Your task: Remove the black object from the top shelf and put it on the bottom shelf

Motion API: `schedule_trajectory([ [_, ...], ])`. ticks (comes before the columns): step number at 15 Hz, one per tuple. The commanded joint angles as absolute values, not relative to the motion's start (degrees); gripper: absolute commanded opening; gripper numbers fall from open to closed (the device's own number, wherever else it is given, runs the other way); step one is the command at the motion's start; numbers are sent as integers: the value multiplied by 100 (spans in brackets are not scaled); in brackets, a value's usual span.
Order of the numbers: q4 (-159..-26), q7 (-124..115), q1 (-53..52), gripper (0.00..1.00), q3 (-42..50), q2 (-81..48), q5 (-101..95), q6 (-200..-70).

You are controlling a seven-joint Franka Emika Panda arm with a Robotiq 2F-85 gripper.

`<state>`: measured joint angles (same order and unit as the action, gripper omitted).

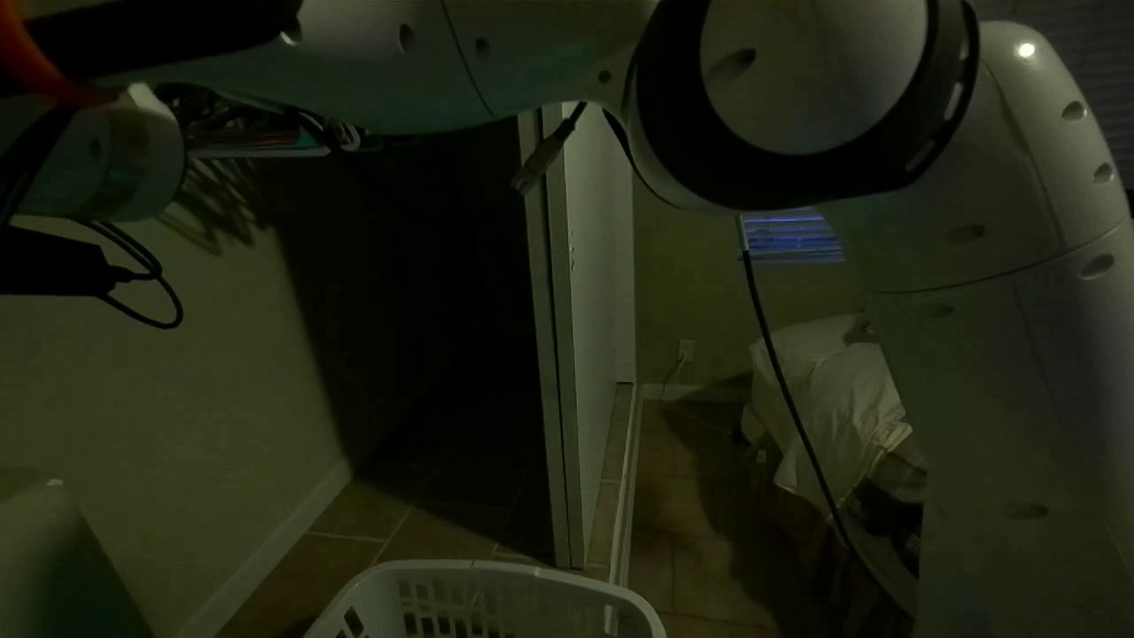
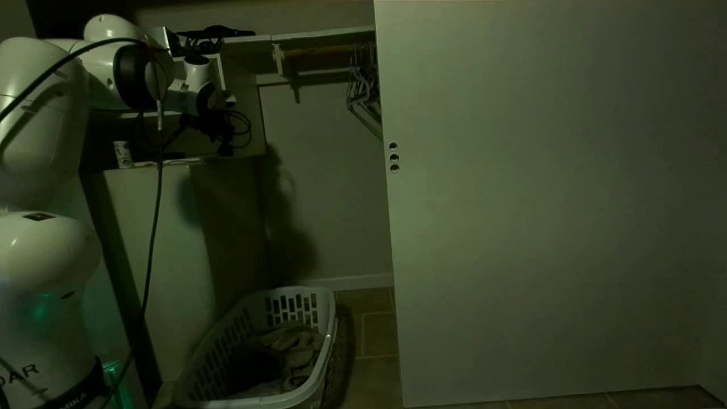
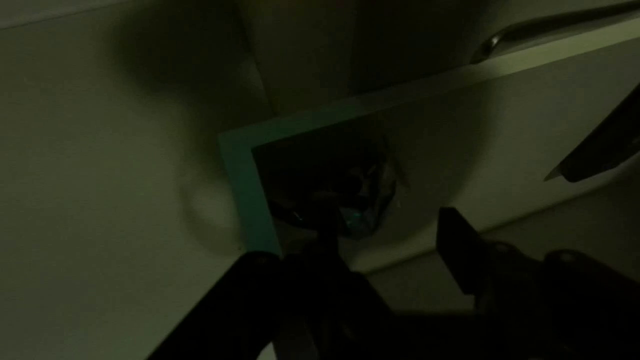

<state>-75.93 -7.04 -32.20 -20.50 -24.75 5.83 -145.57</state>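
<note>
In both exterior views we see a dim room, a pale door [image 2: 539,199] and, at the bottom, a white basket [image 2: 328,341]. In the wrist view the gripper [image 3: 387,225] has its fingers apart, holding nothing we can make out; a dark object [image 3: 350,195] lies mid-frame in the corner of a pale-edged surface [image 3: 520,135], too dim to confirm as the task's.

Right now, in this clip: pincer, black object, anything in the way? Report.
Pincer open. Dark object, probably the black one, at the corner of a shelf; too dim for details. No blockage discernible; another dark item farther along.
</note>
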Motion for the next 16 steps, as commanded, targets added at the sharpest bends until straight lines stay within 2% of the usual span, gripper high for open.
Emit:
schedule_trajectory([
  [1, -7427, -920, -3276, 88, -1910, -2426, 414, -14145],
  [2, -7434, -933, -3273, 95, -1876, -2389, 396, -14065],
  [4, -7474, -956, -3263, 100, -1859, -2293, 403, -13902],
  [16, -7718, -295, -2912, 100, -2109, -1571, 918, -12831],
])
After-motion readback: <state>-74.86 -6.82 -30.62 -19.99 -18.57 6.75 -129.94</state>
